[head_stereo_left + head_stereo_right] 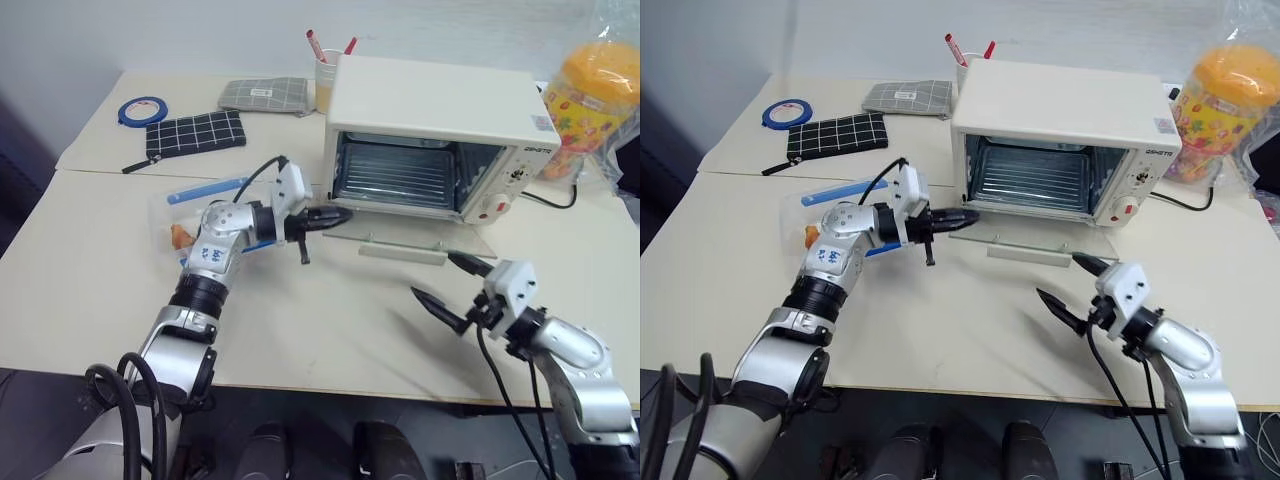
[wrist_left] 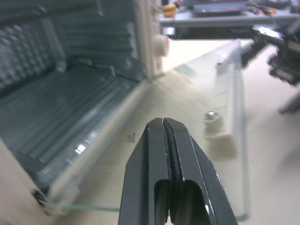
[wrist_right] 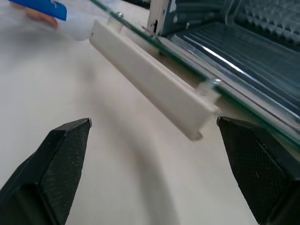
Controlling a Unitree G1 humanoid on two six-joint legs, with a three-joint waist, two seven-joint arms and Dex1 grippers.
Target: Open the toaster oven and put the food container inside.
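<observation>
At the upper left of the head view a blue tape roll (image 1: 142,108) and a black grid pouch (image 1: 195,131) are seen on the table (image 1: 90,260), with a grey pouch (image 1: 265,94) further right. At centre left the food container (image 1: 205,192), clear with a blue strip, lies on the table behind the left arm, largely hidden by it and not gripped. The left gripper (image 1: 335,214) is held just in front of the oven's left front corner, its jaws pressed together on nothing. At upper centre the toaster oven (image 1: 430,105) is found with its cavity exposed and its glass door (image 1: 425,243) lowered to just above the table, the white bar handle (image 1: 400,253) at its front edge. At lower right the right gripper (image 1: 452,282) is held near that handle, apart from it, jaws spread wide. An orange-lidded jar (image 1: 590,95) stands at the far right. The opening step is judged done; next the container must be grasped, which calls for the left jaws to be reopened and brought back to it
</observation>
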